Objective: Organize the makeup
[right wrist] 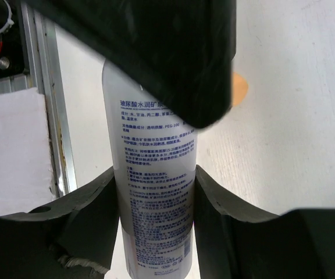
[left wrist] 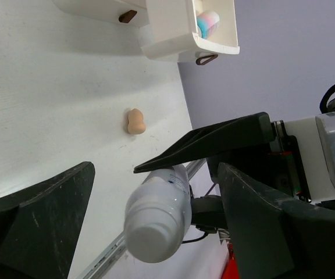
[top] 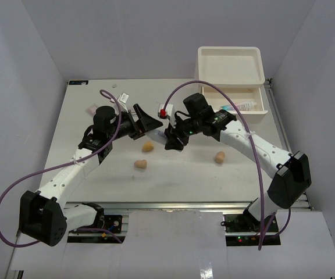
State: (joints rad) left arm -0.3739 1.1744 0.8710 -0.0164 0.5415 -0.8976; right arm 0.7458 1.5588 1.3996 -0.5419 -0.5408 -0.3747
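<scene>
My right gripper [top: 168, 139] [right wrist: 156, 186] is shut on the white bottle [right wrist: 156, 203] and holds it above the table. Blue print covers the bottle's side. In the left wrist view the bottle [left wrist: 159, 212] hangs cap-first between the wide-open fingers of my left gripper [left wrist: 156, 197] [top: 149, 123], apart from both pads. Three tan sponges lie on the table: one [top: 148, 147] just below the grippers, one [top: 141, 164] nearer the front, one [top: 220, 157] to the right, also in the left wrist view [left wrist: 135, 121]. White packets [top: 91, 109] lie at the back left.
The white drawer unit [top: 231, 67] stands at the back right, its lower drawer [top: 259, 109] pulled open with a tube inside. A small red-and-white piece is part of my right wrist. Another packet [top: 124, 97] lies near the back edge.
</scene>
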